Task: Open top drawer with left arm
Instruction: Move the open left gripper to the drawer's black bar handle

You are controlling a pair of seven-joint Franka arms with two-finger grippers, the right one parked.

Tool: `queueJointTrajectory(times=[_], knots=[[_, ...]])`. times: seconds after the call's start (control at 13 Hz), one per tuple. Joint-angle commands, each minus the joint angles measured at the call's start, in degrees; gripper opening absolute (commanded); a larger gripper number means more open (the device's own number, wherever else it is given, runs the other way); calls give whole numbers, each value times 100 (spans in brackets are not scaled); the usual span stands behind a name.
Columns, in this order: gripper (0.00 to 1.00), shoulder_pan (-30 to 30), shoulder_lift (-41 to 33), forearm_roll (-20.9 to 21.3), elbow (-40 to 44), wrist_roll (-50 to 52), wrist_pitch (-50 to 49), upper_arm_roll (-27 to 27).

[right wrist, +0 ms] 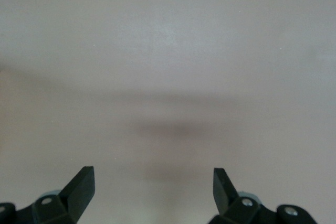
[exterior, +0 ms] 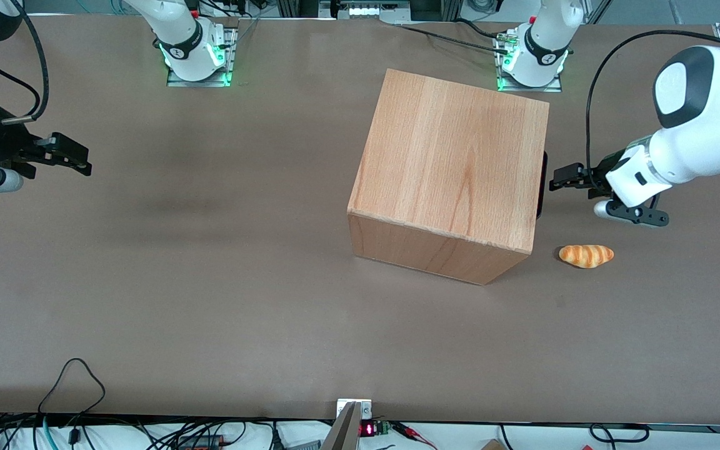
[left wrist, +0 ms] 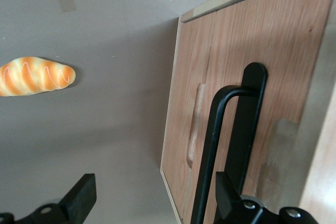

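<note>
The wooden cabinet stands on the table, its front turned toward the working arm's end. The top drawer's front panel is closed flush with the cabinet. Its long black bar handle shows in the front view as a thin dark strip at the cabinet's edge. The left arm reaches in from that end. Its gripper is level with the handle, just in front of the drawer and not touching it. In the left wrist view the gripper is open, with the bar between the fingers, close to one finger.
A bread roll lies on the brown table in front of the cabinet, nearer the front camera than the gripper; it also shows in the left wrist view. The arm bases are at the table's back edge.
</note>
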State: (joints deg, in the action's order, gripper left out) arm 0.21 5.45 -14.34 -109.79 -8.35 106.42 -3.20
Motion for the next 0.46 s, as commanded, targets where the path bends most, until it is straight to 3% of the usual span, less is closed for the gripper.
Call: queueJointTrajectory(times=[0.0, 0.38], knots=[[100, -3, 8, -157, -95, -228, 116, -66], [100, -3, 70, -288, -139, -263, 160, -119]])
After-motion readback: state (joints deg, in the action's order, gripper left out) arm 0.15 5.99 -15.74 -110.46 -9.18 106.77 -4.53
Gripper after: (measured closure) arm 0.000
